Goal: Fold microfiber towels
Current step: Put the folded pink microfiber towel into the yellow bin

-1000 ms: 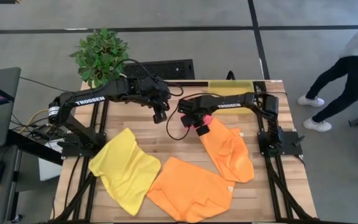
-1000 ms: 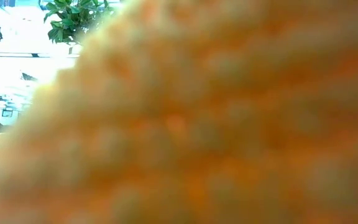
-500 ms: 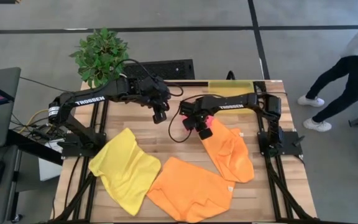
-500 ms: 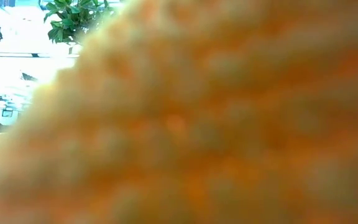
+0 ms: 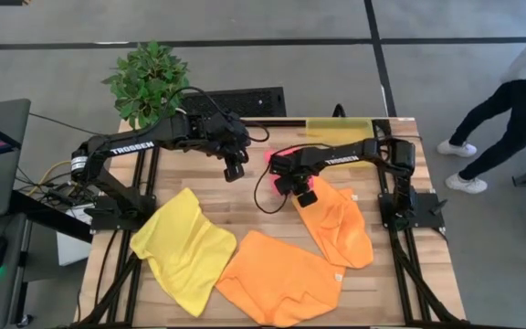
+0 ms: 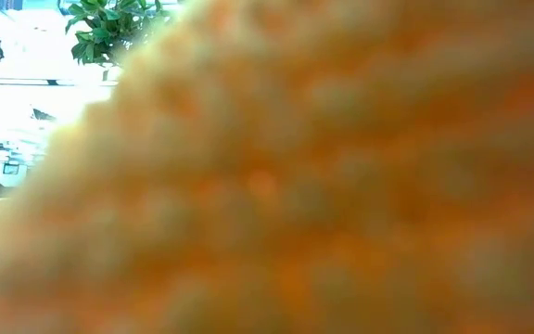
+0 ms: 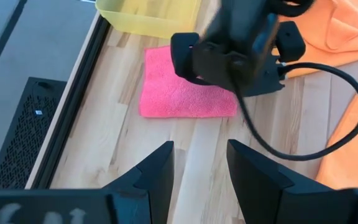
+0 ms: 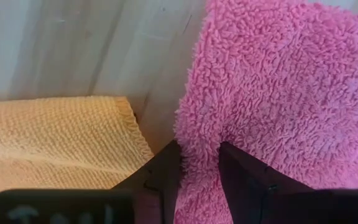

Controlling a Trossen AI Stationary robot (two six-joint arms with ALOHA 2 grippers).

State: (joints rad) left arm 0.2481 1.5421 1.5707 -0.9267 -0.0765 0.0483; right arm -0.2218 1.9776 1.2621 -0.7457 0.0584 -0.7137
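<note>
At table's far middle: we judge the folded pink microfiber towel [image 7: 188, 91] is being placed.
Right gripper [image 8: 199, 163]: fingers pinching its edge.
Left gripper [image 7: 199, 163]: open, holding nothing.
Next: we'd release, then fetch an orange towel [image 5: 336, 219].

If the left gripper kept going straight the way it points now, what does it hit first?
Probably bare table, then the folded pink towel just beyond. The left gripper hangs open and empty, aimed towards that towel, where the right gripper has its fingers at the edge. Depth is unclear, so contact order is a guess.
</note>
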